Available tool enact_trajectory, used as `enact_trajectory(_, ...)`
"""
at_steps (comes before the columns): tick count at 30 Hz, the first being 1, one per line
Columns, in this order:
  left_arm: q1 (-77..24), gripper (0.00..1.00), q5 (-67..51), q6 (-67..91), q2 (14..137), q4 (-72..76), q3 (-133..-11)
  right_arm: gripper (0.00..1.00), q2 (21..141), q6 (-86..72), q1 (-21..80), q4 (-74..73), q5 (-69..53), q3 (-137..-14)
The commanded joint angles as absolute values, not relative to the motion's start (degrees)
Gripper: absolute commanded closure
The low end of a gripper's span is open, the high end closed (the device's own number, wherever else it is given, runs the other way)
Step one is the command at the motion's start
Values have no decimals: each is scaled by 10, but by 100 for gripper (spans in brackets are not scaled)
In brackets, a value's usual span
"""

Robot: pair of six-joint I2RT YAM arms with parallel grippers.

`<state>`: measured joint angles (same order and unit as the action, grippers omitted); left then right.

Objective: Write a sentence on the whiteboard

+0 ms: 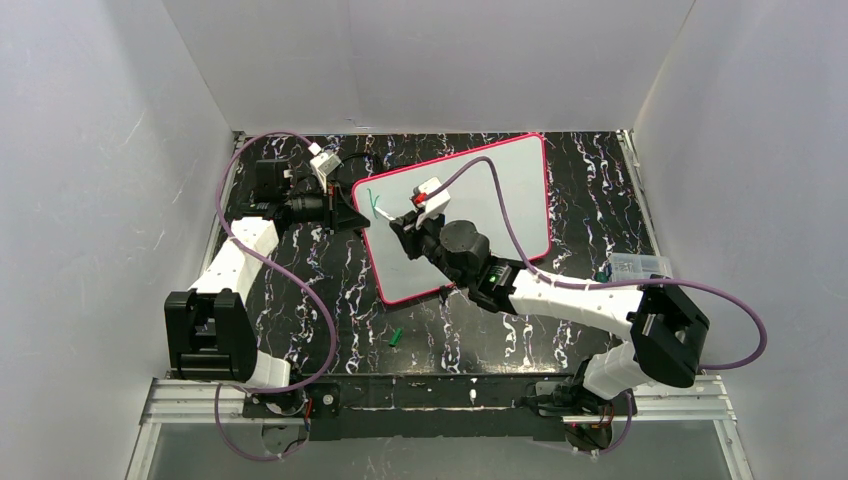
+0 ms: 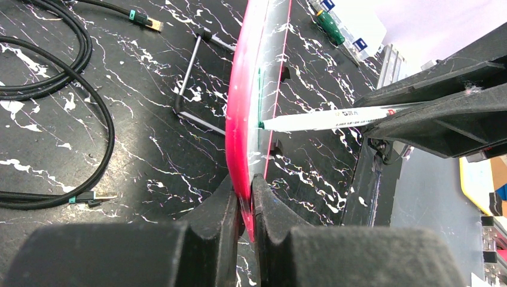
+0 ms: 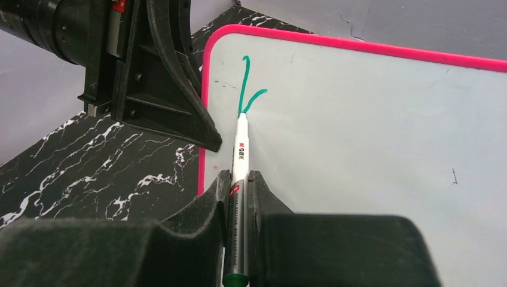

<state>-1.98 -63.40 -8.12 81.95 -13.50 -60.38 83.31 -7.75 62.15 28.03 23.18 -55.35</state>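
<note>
The whiteboard [image 1: 525, 165] sits in the middle of the dark marbled table [image 1: 330, 290], and only the first letter of the sentence is begun: two thin green strokes [image 3: 245, 78] near its far left corner, a tall one and a short branch. The left gripper [image 2: 244, 191] has its fingers clamped on the pink rim of the board's left short edge. The right gripper [image 3: 239, 176] has its fingers pressed together around the barrel of a white marker [image 3: 241, 143], whose tip touches the board at the foot of the branch. To write well from here, I judge the right arm should keep light, even pressure so the line stays thin, and lift cleanly between letters. It should also keep the letters small and work away from the left edge, since the strokes start very close to the rim and the other gripper. The left arm should do nothing but hold firm, as any slip of the board would smear a stroke. The board's long axis runs across the table from left to right, its right end a little farther from the arms, propped at a tilt with its white face turned toward the arms. The marker's long axis runs from the right gripper toward that far left corner, tip leading.
</note>
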Motion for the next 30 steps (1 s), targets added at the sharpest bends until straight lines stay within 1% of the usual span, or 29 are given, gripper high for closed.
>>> enact_trajectory(1,-25,100,-613,-113,796,-152,-609,99,821,-81,622,274,270,-542)
enact_trajectory(14,-25,100,-610,-113,794,-152,-609,99,791,-85,622,254,292,-511)
enact_trajectory(19,-25,100,-607,-114,795,-152,-608,99,789,-86,623,260,275,-513)
enact_trajectory(23,-25,100,-594,-120,796,-157,-609,99,763,-77,630,273,247,-502)
enact_trajectory(30,-25,100,-592,-120,793,-158,-609,99,741,-66,637,278,288,-496)
